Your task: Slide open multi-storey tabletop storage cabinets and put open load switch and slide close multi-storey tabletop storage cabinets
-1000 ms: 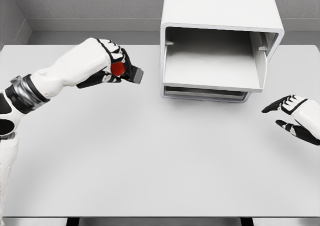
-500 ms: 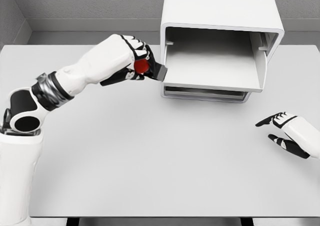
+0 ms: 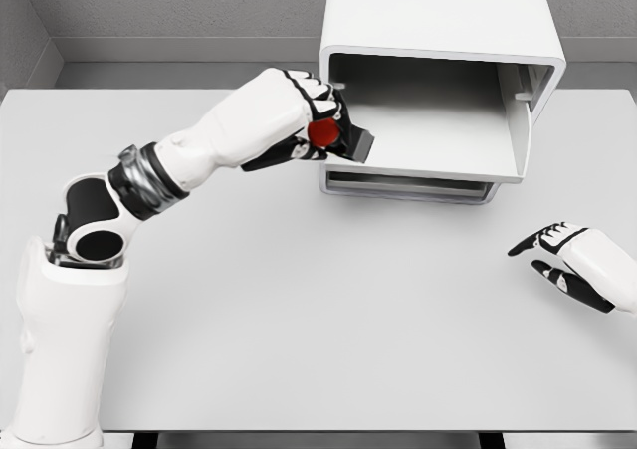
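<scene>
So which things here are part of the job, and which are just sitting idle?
Part of the job:
- load switch, dark body with red knob
- left hand, gripping the switch at the drawer's left edge
- storage cabinet
- its open upper drawer

Idle:
- right hand, open above the table

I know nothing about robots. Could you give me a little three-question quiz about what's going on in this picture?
1. True or false: the left robot hand holds the load switch with the red knob.
2. Which is pulled open on the cabinet: A) the upper drawer, B) the lower drawer?
3. Fill in: the right robot hand hovers over the ____, holding nothing.

Key: 1 true; 2 A; 3 table.
</scene>
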You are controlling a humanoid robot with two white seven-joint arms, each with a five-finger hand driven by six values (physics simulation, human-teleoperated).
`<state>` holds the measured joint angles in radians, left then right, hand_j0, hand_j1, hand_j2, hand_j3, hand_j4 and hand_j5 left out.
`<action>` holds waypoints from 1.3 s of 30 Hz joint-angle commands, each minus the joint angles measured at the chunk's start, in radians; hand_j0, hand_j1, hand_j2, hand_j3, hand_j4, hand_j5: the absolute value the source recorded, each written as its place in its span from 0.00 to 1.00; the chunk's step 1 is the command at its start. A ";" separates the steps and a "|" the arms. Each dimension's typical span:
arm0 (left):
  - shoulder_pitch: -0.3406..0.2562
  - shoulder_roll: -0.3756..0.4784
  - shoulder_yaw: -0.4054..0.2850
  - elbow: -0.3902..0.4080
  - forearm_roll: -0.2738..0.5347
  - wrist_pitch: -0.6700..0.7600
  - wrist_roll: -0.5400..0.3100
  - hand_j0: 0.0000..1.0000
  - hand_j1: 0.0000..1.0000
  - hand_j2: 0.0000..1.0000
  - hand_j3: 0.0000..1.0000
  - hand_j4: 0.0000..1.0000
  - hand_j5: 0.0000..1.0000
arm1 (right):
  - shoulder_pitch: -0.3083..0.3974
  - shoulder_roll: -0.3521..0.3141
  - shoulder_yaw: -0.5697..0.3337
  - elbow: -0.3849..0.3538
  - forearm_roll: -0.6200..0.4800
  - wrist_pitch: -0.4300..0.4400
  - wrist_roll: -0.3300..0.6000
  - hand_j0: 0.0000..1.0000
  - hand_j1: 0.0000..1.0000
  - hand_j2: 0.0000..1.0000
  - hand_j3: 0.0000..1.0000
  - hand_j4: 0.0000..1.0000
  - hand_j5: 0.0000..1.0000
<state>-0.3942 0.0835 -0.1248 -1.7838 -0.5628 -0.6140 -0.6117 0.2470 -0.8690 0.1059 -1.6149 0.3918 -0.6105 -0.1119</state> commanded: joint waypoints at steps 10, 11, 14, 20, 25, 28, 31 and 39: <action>-0.002 -0.083 -0.016 0.011 -0.052 0.003 0.001 0.35 0.35 0.35 0.35 0.35 0.35 | -0.044 -0.004 0.043 -0.030 0.010 0.000 0.000 0.51 0.51 0.51 0.51 0.51 0.51; -0.006 -0.083 -0.016 0.011 -0.066 0.003 0.001 0.35 0.35 0.35 0.35 0.35 0.35 | -0.044 -0.002 0.043 -0.030 0.010 0.000 0.000 0.51 0.51 0.51 0.51 0.51 0.51; -0.006 -0.083 -0.016 0.018 -0.091 0.003 0.001 0.35 0.35 0.35 0.35 0.35 0.35 | -0.044 -0.001 0.043 -0.030 0.010 0.000 0.000 0.51 0.51 0.51 0.51 0.51 0.51; -0.028 -0.083 -0.038 0.063 -0.114 0.003 0.001 0.35 0.35 0.35 0.35 0.35 0.35 | -0.044 -0.001 0.043 -0.031 0.010 0.000 0.000 0.51 0.51 0.51 0.51 0.51 0.51; -0.031 -0.083 -0.052 0.078 -0.121 0.003 0.001 0.35 0.35 0.35 0.35 0.35 0.35 | -0.044 -0.002 0.043 -0.031 0.010 0.000 0.000 0.51 0.51 0.51 0.51 0.51 0.51; -0.034 -0.083 -0.059 0.078 -0.121 0.003 0.001 0.35 0.35 0.35 0.35 0.35 0.35 | -0.044 -0.002 0.043 -0.031 0.010 0.000 -0.002 0.51 0.51 0.51 0.51 0.51 0.51; -0.043 -0.083 -0.062 0.078 -0.120 0.003 0.001 0.35 0.35 0.35 0.35 0.35 0.35 | -0.044 -0.004 0.043 -0.033 0.010 0.000 -0.002 0.51 0.51 0.51 0.51 0.51 0.51; -0.075 -0.083 -0.078 0.095 -0.164 0.003 0.001 0.35 0.35 0.35 0.35 0.35 0.35 | -0.044 -0.002 0.043 -0.033 0.010 0.000 0.000 0.51 0.51 0.51 0.51 0.51 0.51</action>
<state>-0.4725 0.0001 -0.2013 -1.6974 -0.7177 -0.6135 -0.6114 0.2025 -0.8701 0.1491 -1.6469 0.4080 -0.6105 -0.1123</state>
